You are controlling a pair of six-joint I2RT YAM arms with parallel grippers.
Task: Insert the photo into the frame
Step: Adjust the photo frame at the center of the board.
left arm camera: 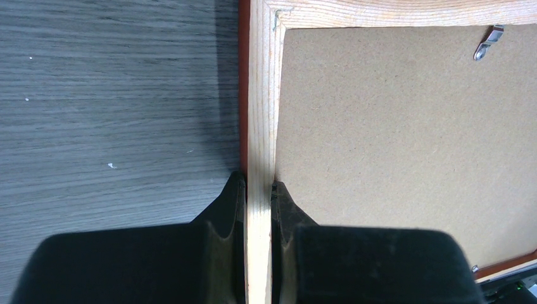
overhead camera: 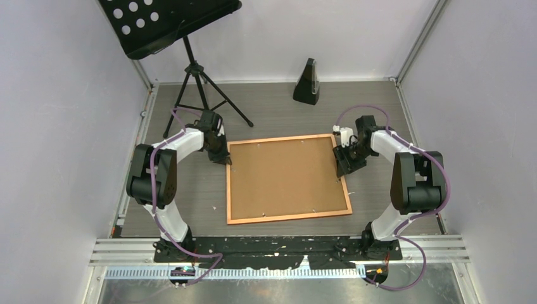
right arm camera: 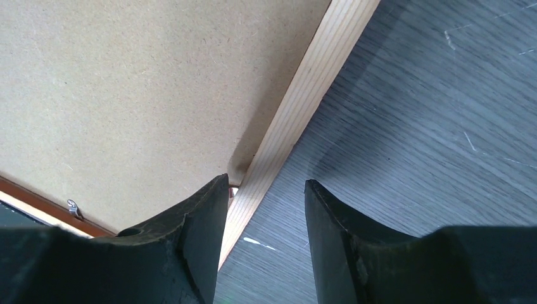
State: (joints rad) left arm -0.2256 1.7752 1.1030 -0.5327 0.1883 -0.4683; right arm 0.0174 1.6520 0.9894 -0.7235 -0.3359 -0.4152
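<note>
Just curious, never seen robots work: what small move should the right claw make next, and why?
Probably close the right gripper on the frame: its open jaws straddle the right edge, while the left gripper clamps the opposite edge.

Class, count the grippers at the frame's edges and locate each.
2. The left gripper is shut on the frame's left rail near its far corner; the right gripper straddles the right rail, jaws apart. None appears hidden.

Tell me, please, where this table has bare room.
Bare: the strip between frame and arm bases; the band between frame and metronome. Crowded: the frame's sides, at the left gripper and right gripper; around the music stand.
</note>
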